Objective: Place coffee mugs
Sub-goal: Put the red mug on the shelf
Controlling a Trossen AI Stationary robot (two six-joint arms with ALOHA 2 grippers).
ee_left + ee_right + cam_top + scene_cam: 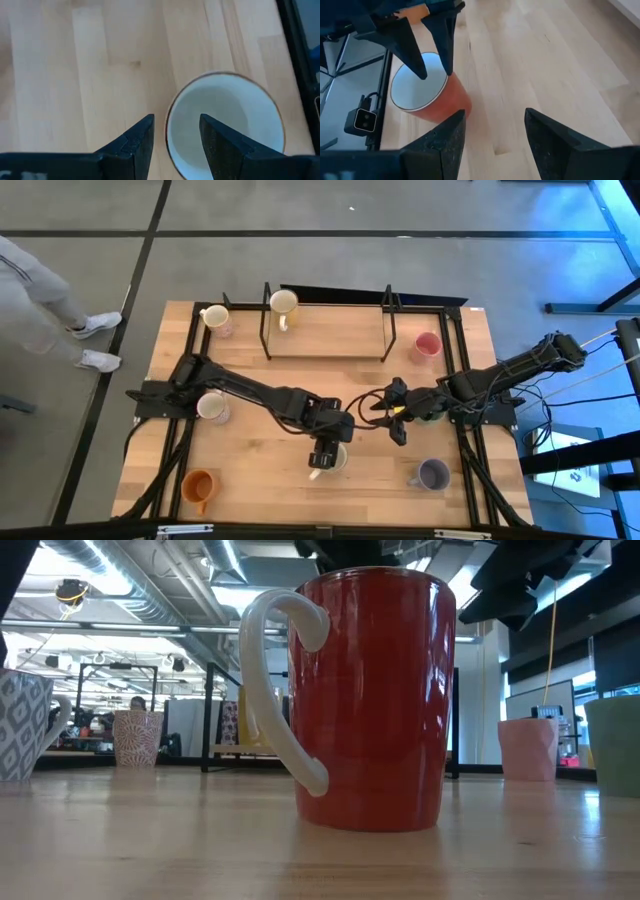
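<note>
A red mug (370, 700) with a white inside and a white handle (270, 690) stands upright on its base near the table's front middle (332, 460). My left gripper (176, 120) is open above it. One finger (215, 145) is over the mug's inside and the other (137, 145) is outside the wall, with the rim (169, 125) between them and apart from both. The right wrist view shows the same straddle (432, 67). My right gripper (385, 412) is open and empty, just to the mug's far right (495, 120).
A wire rack (325, 330) at the far middle holds a cream mug (284, 304). Other mugs stand around: cream (215, 317), white (212, 407), orange (198, 487), pink (427, 345), green (432, 414) by my right arm, purple-grey (433, 474). A person's legs (40, 300) are left of the table.
</note>
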